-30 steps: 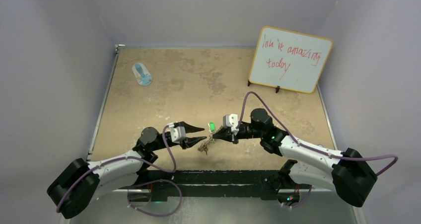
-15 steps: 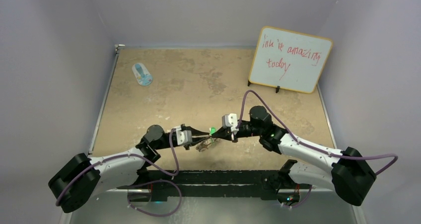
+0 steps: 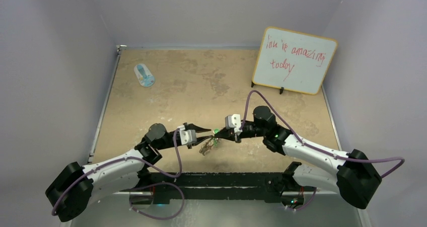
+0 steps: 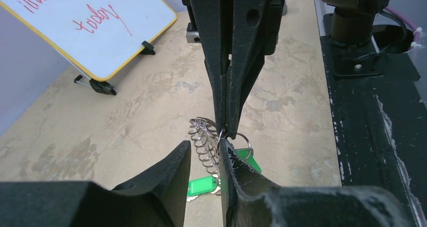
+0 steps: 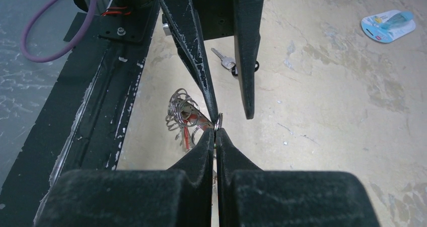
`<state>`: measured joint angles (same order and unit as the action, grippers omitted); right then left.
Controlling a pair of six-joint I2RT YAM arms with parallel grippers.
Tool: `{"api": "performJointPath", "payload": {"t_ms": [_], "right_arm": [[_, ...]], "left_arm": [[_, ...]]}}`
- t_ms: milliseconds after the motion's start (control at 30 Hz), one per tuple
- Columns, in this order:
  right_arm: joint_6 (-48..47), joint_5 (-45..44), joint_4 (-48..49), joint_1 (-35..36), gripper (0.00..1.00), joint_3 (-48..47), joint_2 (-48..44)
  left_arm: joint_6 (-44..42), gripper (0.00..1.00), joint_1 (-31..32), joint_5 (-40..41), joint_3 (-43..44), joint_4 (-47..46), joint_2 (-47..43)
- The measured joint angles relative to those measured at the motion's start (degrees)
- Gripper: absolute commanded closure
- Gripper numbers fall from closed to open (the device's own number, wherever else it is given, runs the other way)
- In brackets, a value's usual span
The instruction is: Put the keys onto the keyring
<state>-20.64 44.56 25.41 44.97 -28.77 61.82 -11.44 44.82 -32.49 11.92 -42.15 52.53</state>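
Left end effector (image 4: 205, 145) moved closer, jaws narrowly apart; right end effector (image 4: 227, 131) pinching keyring (image 4: 200, 131).

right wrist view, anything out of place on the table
One key, with a dark tag, lies alone on the table, apart from the keyring where the other keys hang. Nothing else looks odd.

Grippers meeting tip to tip at the near middle of the table (image 3: 201, 81)

The keyring (image 3: 207, 147) and keys (image 4: 201, 186) sit just below the tips, between the left gripper (image 3: 205, 132) and the right gripper (image 3: 217, 135). A whiteboard (image 3: 294, 60) stands at the far right, and an oval object (image 3: 144, 75) lies at the far left.
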Motion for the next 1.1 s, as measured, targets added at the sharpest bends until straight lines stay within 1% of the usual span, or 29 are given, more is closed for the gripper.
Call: {"api": "performJointPath", "payload": {"t_ms": [167, 367, 500, 800, 1100], "right_arm": [[-0.24, 0.04, -0.17, 0.00, 1.00, -0.17, -0.07], [-0.44, 0.09, -0.66, -0.02, 1.00, -0.46, -0.04], [-0.39, 0.28, -0.68, -0.04, 1.00, -1.40, 0.79], [1.16, 1.64, -0.59, -0.17, 1.00, -4.48, 6.36], [2.19, 1.57, -0.22, -0.52, 1.00, -5.14, 7.56]], "left_arm": [[-1.90, 0.71, 0.00, 1.66, 0.24, 4.48, -2.69], [-3.82, 0.70, 0.24, 3.89, 0.83, 10.75, -5.66], [-4.55, 0.70, 1.01, 5.22, 0.94, 13.18, -6.43], [-4.11, 0.70, 2.14, 6.47, 0.92, 11.52, -2.99], [-3.54, 0.74, 2.21, 7.69, 0.92, 9.51, -2.84]]}}
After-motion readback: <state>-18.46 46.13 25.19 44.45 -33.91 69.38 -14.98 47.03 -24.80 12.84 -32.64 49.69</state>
